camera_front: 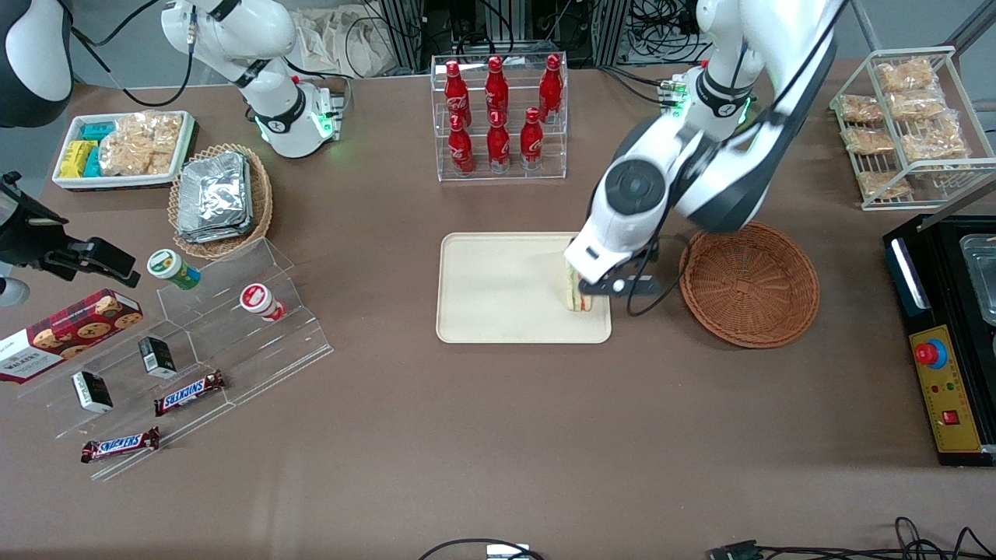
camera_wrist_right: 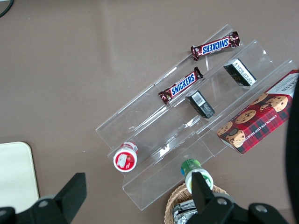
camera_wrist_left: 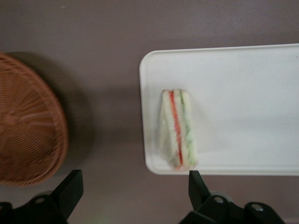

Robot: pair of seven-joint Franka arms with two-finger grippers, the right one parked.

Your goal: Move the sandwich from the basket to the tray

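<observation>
The sandwich (camera_front: 577, 296) stands on edge on the cream tray (camera_front: 498, 288), at the corner closest to the reddish-brown wicker basket (camera_front: 749, 282). Its pink-orange and green stripes face up in the left wrist view, sandwich (camera_wrist_left: 178, 130) on tray (camera_wrist_left: 243, 84), with the basket (camera_wrist_left: 28, 133) beside it. My gripper (camera_wrist_left: 134, 183) hovers above the tray's rim and the table strip between tray and basket. It is open, its fingers wide apart with nothing between them, clear of the sandwich. The basket holds nothing.
A clear rack of red bottles (camera_front: 499, 117) stands farther from the front camera than the tray. A wire shelf of snack bags (camera_front: 906, 117) and a black control box (camera_front: 945, 342) lie toward the working arm's end. Acrylic steps with snacks (camera_front: 194, 342) lie toward the parked arm's end.
</observation>
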